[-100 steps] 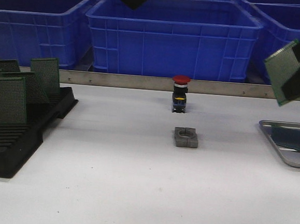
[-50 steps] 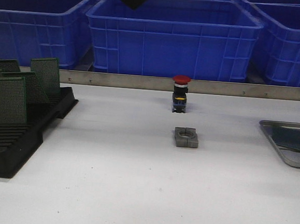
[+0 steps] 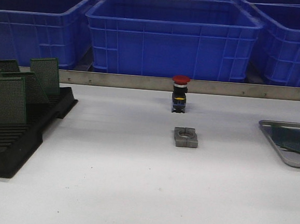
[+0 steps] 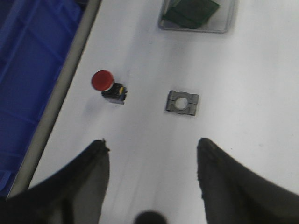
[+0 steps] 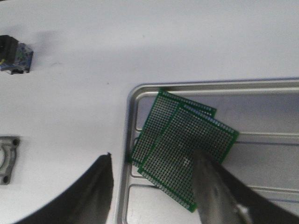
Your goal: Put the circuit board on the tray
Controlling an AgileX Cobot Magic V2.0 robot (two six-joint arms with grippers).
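Right wrist view: spread right hand (image 5: 152,186) above circuit boards (image 5: 187,156), seemingly untouched, in tray (image 5: 261,91).

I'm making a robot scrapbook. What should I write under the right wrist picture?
Two green circuit boards lie overlapping in the silver tray, with the open right pincer above them.

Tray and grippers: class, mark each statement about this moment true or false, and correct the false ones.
1. Two green circuit boards lie overlapping in the tray. True.
2. The right gripper is shut on a board. False: its jaws are open and hold nothing.
3. The red push button stands on the table, nearer the blue bins than the grey metal clamp. True.
4. The left gripper grips the clamp. False: it is open, and the clamp lies apart on the table.
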